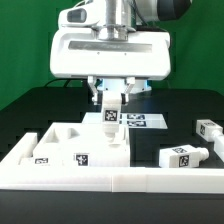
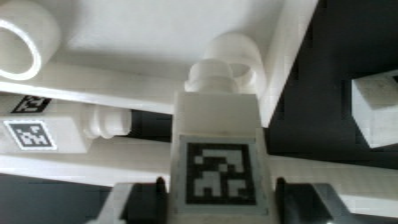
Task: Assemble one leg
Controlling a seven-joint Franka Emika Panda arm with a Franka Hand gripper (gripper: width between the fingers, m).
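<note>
My gripper (image 1: 110,102) is shut on a leg (image 1: 108,118), a short white post with a black-and-white tag, and holds it upright over the near right corner of the large flat white tagged panel (image 1: 62,140). In the wrist view the leg (image 2: 222,140) sits between my two dark fingers (image 2: 146,205), with its rounded end (image 2: 224,68) pointing at the white panel (image 2: 125,80). A round hole (image 2: 15,48) in the panel shows off to one side. I cannot tell if the leg touches the panel.
Two loose legs lie on the black table at the exterior view's right, one near (image 1: 184,156) and one farther back (image 1: 208,129). The marker board (image 1: 143,121) lies behind the held leg. A long white wall (image 1: 120,182) runs along the front.
</note>
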